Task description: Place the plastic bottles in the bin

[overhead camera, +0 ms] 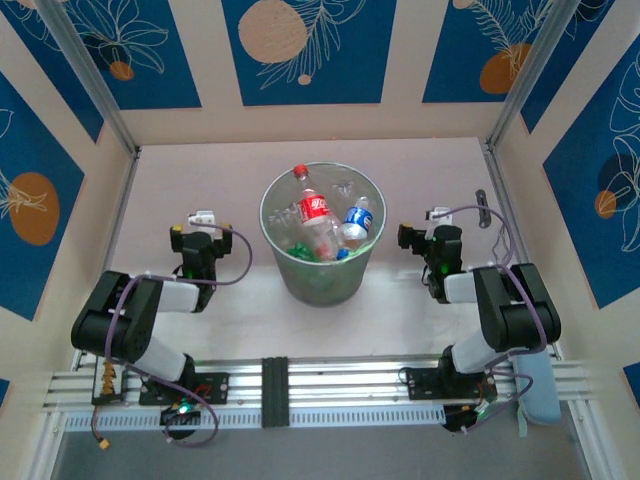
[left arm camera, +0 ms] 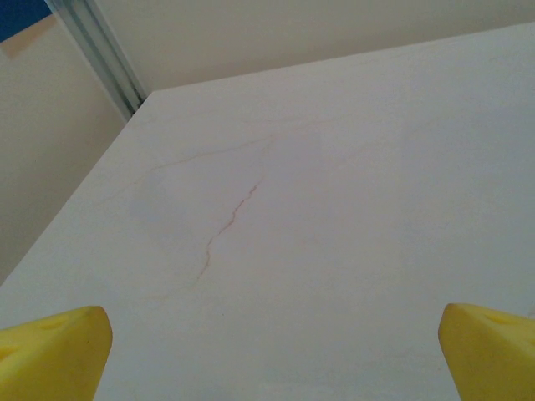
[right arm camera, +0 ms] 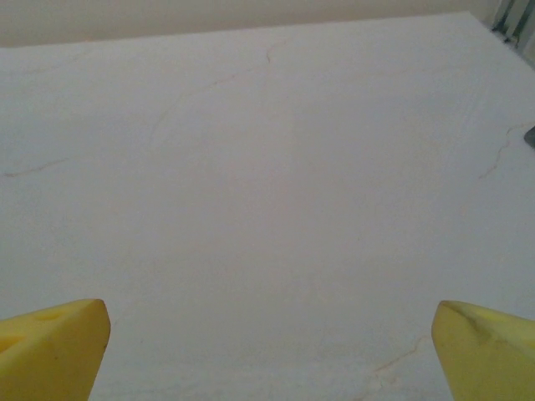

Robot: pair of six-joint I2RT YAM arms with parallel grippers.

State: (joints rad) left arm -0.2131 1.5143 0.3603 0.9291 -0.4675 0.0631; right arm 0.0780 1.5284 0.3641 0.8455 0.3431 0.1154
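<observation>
The bin [overhead camera: 322, 282], a round wire-mesh basket, stands in the middle of the table between my two arms. Several plastic bottles lie inside it: a red-labelled one with a red cap [overhead camera: 313, 206] leans on top, a blue-labelled one [overhead camera: 357, 217] lies to its right, and green ones [overhead camera: 301, 250] sit lower down. My left gripper [overhead camera: 198, 238] rests left of the bin, open, its yellow fingertips [left arm camera: 63, 351] wide apart over bare table. My right gripper [overhead camera: 437, 240] rests right of the bin, also open with nothing between its fingertips [right arm camera: 58, 347].
Cream walls with blue panels enclose the table on three sides, with metal posts [overhead camera: 118, 125] in the back corners. An aluminium rail [overhead camera: 330, 385] carries the arm bases along the near edge. A small dark fitting [overhead camera: 481, 210] sits by the right wall. Thin cracks [left arm camera: 230, 219] mark the tabletop.
</observation>
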